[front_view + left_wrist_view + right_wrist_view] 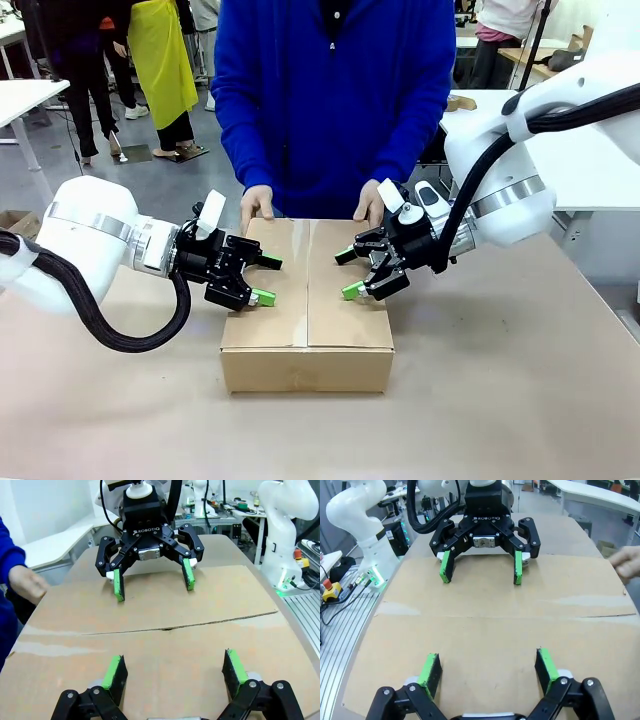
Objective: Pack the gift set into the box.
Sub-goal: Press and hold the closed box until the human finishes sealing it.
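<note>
The brown cardboard box point(307, 300) sits at the table's middle with its top flaps down and an unsealed centre seam. The gift set is hidden. My left gripper point(268, 280) hovers open over the box's left flap. Over the right flap my right gripper point(348, 274) is open too, facing the left one. In the left wrist view my left gripper point(175, 672) stands just above the box top point(165, 645), with the right gripper point(154, 582) opposite. The right wrist view mirrors this: right gripper point(487, 667), left gripper point(482, 571), flaps point(490, 625). Nothing sits between any fingers.
A person in a blue top stands at the far side, with both hands point(257, 205) point(372, 207) resting on the box's far edge. The brown table point(500, 400) has open surface right and left of the box. White tables point(590, 160) stand behind.
</note>
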Tool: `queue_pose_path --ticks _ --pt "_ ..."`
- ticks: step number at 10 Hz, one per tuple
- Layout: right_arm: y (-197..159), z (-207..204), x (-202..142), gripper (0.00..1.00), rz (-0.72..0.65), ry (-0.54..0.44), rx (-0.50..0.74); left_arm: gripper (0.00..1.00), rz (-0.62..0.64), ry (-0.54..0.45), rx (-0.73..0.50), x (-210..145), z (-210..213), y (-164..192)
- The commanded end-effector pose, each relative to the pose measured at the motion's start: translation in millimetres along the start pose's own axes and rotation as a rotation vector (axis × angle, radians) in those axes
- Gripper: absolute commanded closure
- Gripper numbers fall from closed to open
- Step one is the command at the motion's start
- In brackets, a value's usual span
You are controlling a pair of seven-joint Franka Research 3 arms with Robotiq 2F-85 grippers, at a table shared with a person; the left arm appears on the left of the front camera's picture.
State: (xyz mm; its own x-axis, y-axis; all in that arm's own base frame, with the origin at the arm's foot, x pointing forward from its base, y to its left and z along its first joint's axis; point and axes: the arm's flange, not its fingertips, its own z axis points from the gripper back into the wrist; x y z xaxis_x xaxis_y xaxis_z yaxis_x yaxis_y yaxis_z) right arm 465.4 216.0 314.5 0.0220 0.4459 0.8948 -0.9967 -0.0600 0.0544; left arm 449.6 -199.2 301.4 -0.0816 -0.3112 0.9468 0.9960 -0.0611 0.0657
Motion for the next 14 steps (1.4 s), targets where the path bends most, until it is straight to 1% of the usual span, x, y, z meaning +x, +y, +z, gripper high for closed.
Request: queue_pose_path --ticks 1,14 --pt "2.5 -1.9 -3.3 0.00 -0.013 -0.004 -0.010 0.00 -0.017 -0.005 -0.002 -4.0 1.8 -2.7" --pt "2.5 -1.9 -3.3 0.00 -0.013 -0.004 -0.010 0.00 -0.017 -0.005 -0.002 -4.0 1.8 -2.7"
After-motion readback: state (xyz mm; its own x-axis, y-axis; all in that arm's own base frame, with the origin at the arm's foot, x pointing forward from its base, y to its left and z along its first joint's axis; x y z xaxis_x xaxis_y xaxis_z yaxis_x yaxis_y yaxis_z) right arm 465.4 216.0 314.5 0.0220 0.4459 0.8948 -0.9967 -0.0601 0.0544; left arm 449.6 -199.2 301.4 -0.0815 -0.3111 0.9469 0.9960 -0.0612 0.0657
